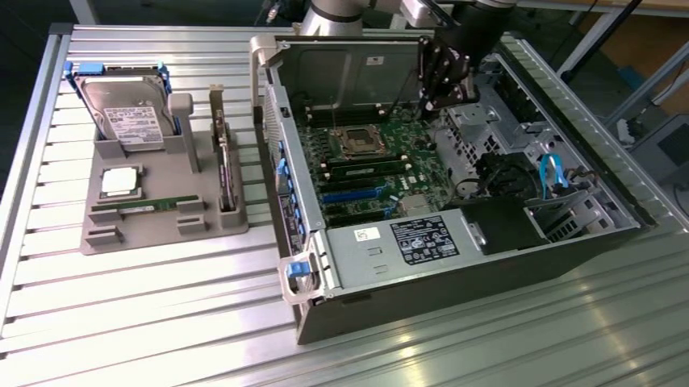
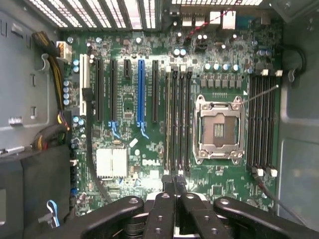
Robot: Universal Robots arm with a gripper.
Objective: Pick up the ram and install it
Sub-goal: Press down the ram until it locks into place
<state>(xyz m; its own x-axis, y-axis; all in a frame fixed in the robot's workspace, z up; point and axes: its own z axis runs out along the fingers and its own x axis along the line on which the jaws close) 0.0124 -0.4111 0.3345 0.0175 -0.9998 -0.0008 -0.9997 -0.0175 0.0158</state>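
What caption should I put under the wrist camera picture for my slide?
Shut gripper over the green motherboard, close to the long memory slots beside the empty processor socket.

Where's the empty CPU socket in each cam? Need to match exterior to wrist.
Exterior view: the square silver-framed processor socket sits on the green motherboard inside the open dark computer case, toward the exterior view's left of the black gripper.
Wrist view: the socket lies between two banks of black memory slots, beyond the shut gripper.
Shared landmark: the long blue expansion slot.
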